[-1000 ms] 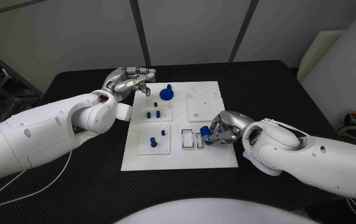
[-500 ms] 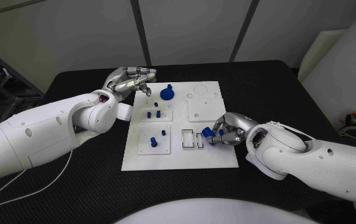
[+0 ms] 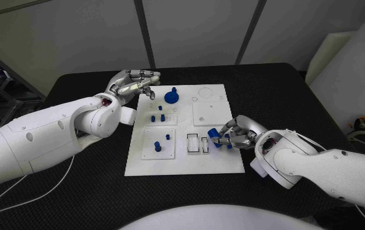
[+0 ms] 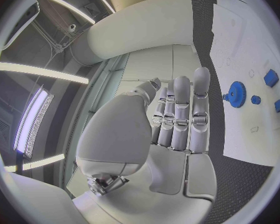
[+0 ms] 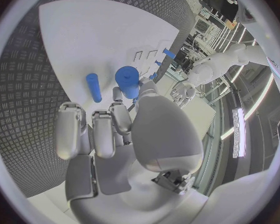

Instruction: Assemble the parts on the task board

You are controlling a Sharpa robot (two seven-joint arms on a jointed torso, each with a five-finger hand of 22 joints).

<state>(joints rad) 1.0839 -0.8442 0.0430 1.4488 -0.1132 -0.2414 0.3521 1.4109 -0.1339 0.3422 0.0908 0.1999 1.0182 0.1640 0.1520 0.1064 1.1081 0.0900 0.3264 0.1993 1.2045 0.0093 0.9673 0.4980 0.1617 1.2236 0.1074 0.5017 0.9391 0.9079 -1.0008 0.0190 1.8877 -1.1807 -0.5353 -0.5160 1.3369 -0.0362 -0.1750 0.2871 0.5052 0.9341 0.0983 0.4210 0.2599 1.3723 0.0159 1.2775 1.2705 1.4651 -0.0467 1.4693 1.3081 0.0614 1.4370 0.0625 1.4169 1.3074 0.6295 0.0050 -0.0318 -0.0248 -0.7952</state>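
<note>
- Right robot hand (image 3: 237,134) pinches a blue part (image 3: 214,134) over the board (image 3: 186,164) at 4 o'clock, beside the slots (image 3: 199,143).
- Risk: tilted part jams or slips beside a slot.
- Left robot hand (image 3: 135,84), fingers straight together, empty, at the board's 11 o'clock near the gear (image 3: 172,96); could bump it.

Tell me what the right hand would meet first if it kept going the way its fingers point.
Probably the white slotted block on the task board, just beyond the right hand and its blue part; depth is uncertain.
</note>
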